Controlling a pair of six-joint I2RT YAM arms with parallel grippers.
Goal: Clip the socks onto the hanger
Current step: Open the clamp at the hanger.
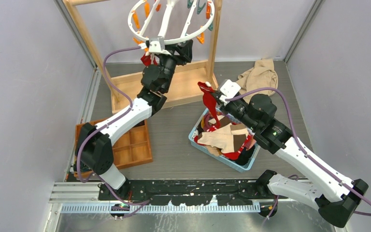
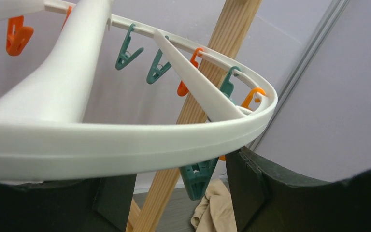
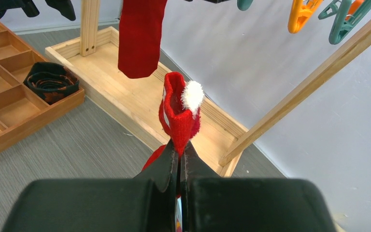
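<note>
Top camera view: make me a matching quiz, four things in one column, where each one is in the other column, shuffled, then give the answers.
Things:
1. red sock
2. hanger
3. beige cloth
4. wooden tray

Places:
A. lying far right
B. hanging highest, far centre
C. lying near left
D. pinched in the right fingers

Pairs: 1-D, 2-B, 3-A, 4-C

The white-and-black left arm (image 1: 125, 113) rises from the lower left of the top view to its upper centre with jaws standing apart, while the right arm (image 1: 299, 154) slants from the lower right toward the centre, jaws pressed together on a red knitted sock with a white pompom (image 3: 178, 113).
</note>
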